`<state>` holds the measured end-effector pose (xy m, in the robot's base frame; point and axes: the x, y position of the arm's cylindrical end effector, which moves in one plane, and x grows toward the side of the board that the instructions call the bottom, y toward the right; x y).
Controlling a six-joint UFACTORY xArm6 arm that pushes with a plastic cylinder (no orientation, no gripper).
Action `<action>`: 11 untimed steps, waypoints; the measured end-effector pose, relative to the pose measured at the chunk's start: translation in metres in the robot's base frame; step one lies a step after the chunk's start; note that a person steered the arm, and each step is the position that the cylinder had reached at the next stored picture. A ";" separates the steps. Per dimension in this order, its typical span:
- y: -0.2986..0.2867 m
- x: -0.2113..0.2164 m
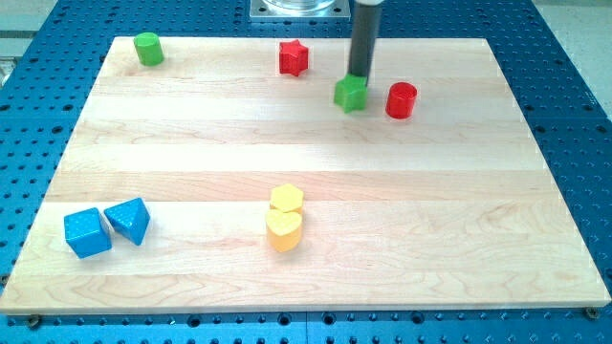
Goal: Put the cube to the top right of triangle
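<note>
Task not begun: blue cube [87, 233] sits at the desk's [459, 210] lower left, touching the triangle's [128, 221] left side (not upper right), while my tip [358, 76] (no hand, nothing held) rests against the distant green block [351, 94].

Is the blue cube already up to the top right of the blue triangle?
No, the blue cube sits just to the view's left of the blue triangle and slightly lower, near the board's bottom left corner.
</note>
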<state>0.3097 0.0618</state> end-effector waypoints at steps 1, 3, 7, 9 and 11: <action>-0.086 0.028; -0.259 0.097; -0.303 0.276; -0.293 0.193; -0.124 0.147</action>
